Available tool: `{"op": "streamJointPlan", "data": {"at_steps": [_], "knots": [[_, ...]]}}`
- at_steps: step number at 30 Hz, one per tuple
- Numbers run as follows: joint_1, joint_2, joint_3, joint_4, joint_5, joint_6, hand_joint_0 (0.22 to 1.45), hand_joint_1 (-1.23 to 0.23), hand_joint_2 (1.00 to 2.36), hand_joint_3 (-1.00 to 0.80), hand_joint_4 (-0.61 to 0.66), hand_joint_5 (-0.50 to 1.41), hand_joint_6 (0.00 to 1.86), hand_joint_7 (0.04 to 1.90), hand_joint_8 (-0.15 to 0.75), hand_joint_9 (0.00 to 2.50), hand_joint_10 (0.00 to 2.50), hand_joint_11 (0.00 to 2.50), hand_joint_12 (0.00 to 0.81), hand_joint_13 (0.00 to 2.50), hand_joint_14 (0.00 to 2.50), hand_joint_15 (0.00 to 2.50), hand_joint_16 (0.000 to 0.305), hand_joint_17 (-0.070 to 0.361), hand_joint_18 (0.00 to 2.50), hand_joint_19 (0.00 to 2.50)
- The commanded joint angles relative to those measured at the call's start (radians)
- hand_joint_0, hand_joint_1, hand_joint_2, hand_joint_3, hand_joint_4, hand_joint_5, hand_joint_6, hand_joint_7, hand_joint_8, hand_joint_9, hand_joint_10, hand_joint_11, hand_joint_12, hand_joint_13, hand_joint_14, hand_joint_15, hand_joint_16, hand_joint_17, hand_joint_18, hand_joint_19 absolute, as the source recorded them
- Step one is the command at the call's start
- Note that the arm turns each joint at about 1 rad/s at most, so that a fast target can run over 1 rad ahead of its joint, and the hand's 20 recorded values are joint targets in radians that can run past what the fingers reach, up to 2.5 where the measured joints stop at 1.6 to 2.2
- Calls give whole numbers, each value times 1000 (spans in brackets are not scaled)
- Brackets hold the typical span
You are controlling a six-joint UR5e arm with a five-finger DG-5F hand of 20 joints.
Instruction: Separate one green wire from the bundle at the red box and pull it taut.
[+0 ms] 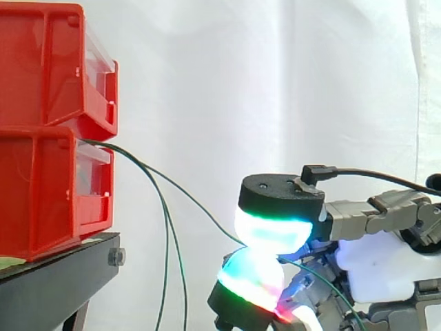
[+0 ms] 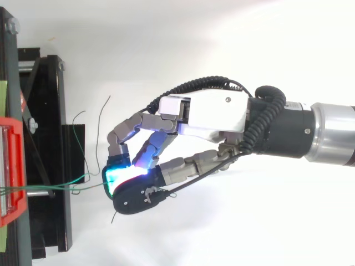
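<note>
In the side view, one green wire [image 1: 186, 196] is pinched between the closed glowing pads [image 1: 272, 233] of the hand [image 1: 375, 265]. It runs up and left from the pinch to the gap between the two stacked red bins [image 1: 48, 186] at the stand's [image 1: 62, 276] right edge, and some sag is judged left to pull out. Two more wires [image 1: 167, 241] hang slack beside that edge, three being counted in all. In the top view, the held wire [image 2: 61, 187] is stretched nearly straight from the bin [image 2: 11, 210] rightward to the fingertips [image 2: 116, 173].
</note>
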Motion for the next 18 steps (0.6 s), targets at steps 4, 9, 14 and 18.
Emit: {"op": "streamJointPlan", "data": {"at_steps": [4,9,14,18], "knots": [[0,0,-1,0,0,0,634,-705,1027,-75,59,-181,880,1271,320,1088,23,837,328,898,17,452,44,98,692,429],[0,0,-1,0,0,0,635,-705,1027,-79,59,-181,879,1271,321,1084,25,847,328,897,16,456,44,98,690,429],[0,0,-1,0,0,0,633,-705,1027,-72,60,-181,880,1269,324,1084,24,834,328,898,19,454,43,98,689,428],[0,0,-1,3,0,0,634,-706,1028,-79,56,-181,879,1273,324,1081,23,835,330,898,18,450,44,98,689,426]]}}
